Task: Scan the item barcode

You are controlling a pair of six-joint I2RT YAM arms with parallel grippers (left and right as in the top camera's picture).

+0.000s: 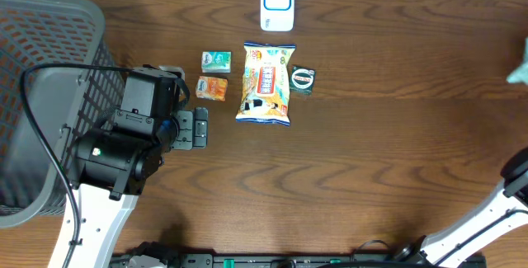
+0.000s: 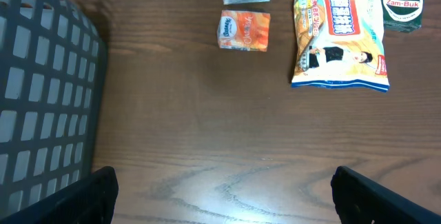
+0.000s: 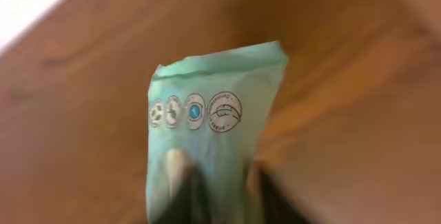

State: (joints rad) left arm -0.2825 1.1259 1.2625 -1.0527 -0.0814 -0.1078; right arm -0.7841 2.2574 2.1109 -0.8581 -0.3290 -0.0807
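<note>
a mint-green packet [image 3: 213, 155] stands upright, close and blurred, with a row of four round symbols across it. dark fingers [image 3: 189, 200] meet its lower edge; whether they grip it is unclear. a wooden table [image 3: 358, 148] lies behind.

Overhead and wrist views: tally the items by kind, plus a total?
Packets: 3, green packet, orange packet, teal packet
Snack bag: 1
Zam-Buk tin: 1
Barcode scanner: 1
Mesh basket: 1
Total: 7
</note>
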